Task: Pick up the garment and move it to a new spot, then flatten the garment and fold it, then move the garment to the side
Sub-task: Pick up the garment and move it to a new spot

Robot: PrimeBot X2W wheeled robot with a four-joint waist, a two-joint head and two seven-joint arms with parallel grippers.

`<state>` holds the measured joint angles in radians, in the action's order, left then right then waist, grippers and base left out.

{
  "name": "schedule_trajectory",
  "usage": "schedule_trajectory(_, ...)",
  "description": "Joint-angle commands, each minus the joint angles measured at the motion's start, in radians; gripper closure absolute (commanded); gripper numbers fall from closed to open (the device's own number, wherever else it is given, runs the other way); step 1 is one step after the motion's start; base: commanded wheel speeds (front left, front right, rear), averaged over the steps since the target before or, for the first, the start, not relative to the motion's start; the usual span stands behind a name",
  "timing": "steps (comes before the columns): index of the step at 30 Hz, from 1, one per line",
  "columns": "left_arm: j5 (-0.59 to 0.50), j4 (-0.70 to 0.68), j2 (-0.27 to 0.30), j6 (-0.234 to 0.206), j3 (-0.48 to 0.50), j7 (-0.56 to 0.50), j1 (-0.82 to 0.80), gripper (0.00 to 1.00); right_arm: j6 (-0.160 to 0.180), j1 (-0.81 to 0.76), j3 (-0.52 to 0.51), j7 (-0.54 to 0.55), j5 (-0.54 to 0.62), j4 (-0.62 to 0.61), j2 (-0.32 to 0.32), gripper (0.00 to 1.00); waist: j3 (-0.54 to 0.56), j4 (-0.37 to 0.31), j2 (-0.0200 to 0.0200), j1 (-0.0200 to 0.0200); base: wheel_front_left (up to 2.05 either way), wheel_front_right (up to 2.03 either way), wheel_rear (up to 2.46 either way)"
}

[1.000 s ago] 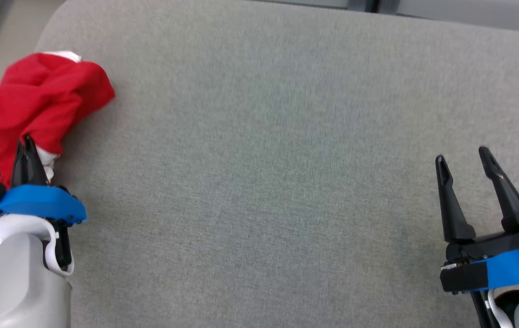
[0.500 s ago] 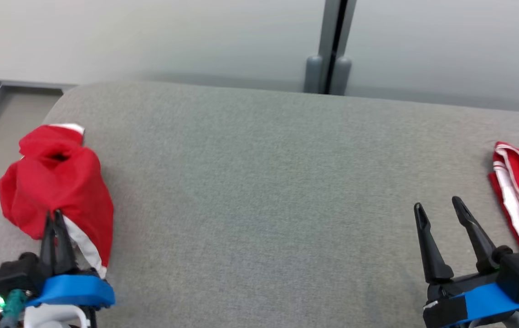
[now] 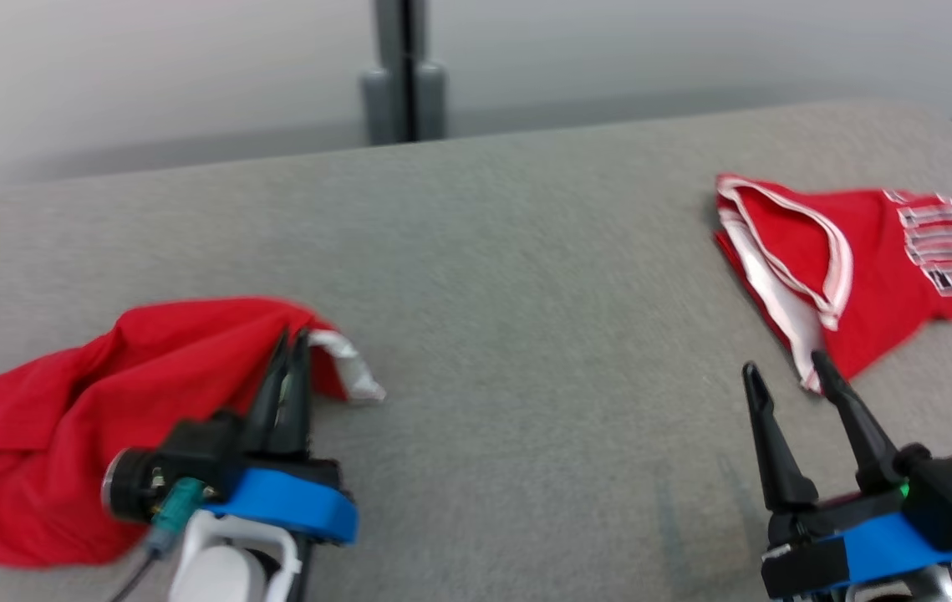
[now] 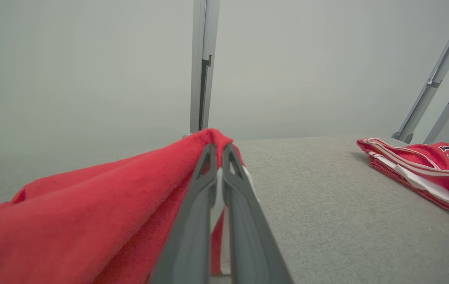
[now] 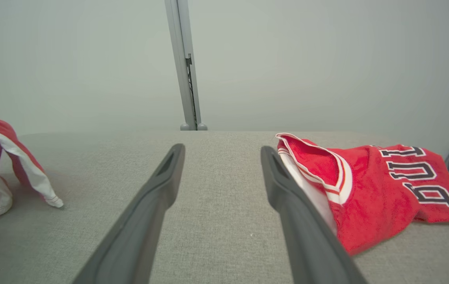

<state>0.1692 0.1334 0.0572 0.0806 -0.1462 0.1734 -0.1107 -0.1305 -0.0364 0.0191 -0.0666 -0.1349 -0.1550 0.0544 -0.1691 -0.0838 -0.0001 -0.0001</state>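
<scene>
Grey fabric surface (image 3: 526,276), pale wall (image 3: 150,75) and a grey post (image 3: 400,75) behind. My left gripper (image 3: 292,339) was clamped tight on the red garment (image 3: 66,418), pinching a fold next to its white-trimmed edge. The pinched part stood raised off the surface, white trim hanging below it, and the bulk trailed away to my left, resting on the fabric top. My right gripper (image 3: 785,365) hung with jaws spread wide, holding nothing. Its tips were just beside the near corner of a second red jersey (image 3: 860,259) lying folded at the far right; they were up in the air, not touching it.

Step as I read it: pick-up-and-move, garment in carry, not yet set down. Next move called for bringing it to the bare middle, well apart from the jersey, lowering and letting go. Then both grippers on its edges to spread it flat. Bunched cloth, likely to drag.
</scene>
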Motion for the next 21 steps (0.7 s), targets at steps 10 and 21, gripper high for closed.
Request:
schedule_trajectory(10, 0.026, 0.047, -0.005, 0.034, -0.26, -0.011, -0.211, 1.0, 0.0, 0.075, 0.022, -0.085, -0.065, 0.068, -0.003, 0.0, -0.148, -0.187, 0.0001, 0.0001, 0.0, 0.0, 0.0)
schedule_trajectory(21, 0.043, 0.101, -0.006, 0.034, -0.375, 0.01, -0.295, 0.03, 0.0, 0.131, 0.035, -0.157, -0.095, 0.148, -0.003, 0.0, -0.207, -0.212, 0.0001, 0.0001, 0.0, 0.0, 0.0)
